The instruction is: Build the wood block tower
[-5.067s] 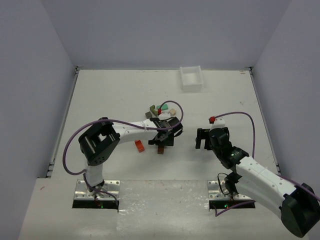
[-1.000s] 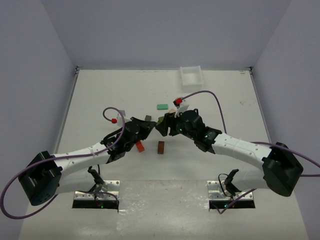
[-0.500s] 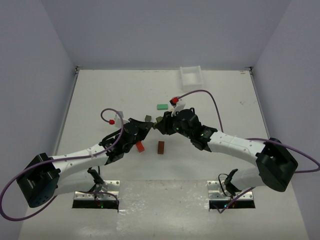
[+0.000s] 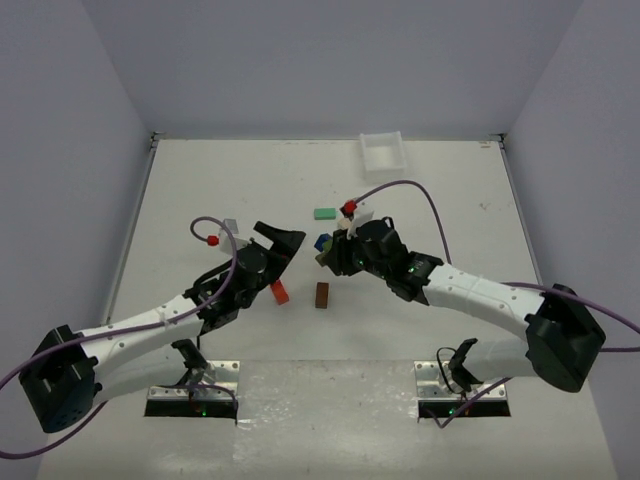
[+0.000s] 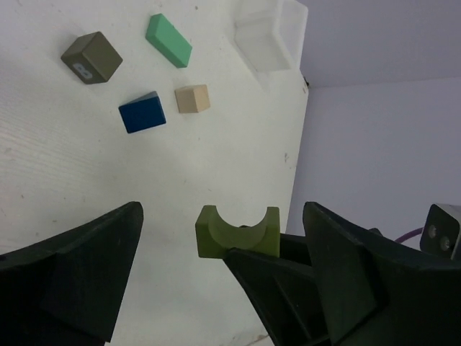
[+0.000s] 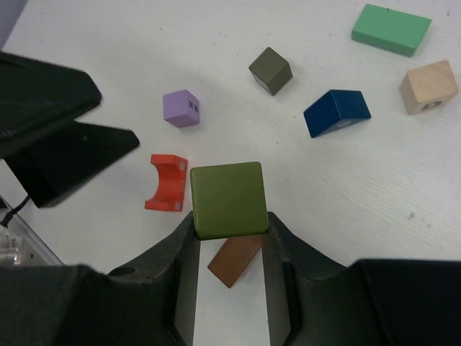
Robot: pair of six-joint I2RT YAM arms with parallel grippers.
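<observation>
My right gripper (image 6: 228, 225) is shut on an olive-green arch block (image 6: 228, 199), held above the table (image 4: 200, 190); it hangs over a brown bar (image 6: 235, 259). In the left wrist view the same arch block (image 5: 238, 232) shows its hollow side. My left gripper (image 5: 222, 216) stands wide open just left of it, holding nothing. The other wood blocks lie singly: a red-orange arch (image 6: 167, 183), purple cube (image 6: 181, 108), dark olive cube (image 6: 271, 70), blue roof-shaped block (image 6: 336, 112), beige cube (image 6: 430, 85) and green bar (image 6: 391, 29). No tower shows in any view.
A white plastic tray (image 4: 382, 153) sits at the back of the table, right of centre. The two grippers (image 4: 280, 238) (image 4: 328, 258) stand close together mid-table, with the red-orange arch (image 4: 279, 292) and brown bar (image 4: 322, 295) just in front of them.
</observation>
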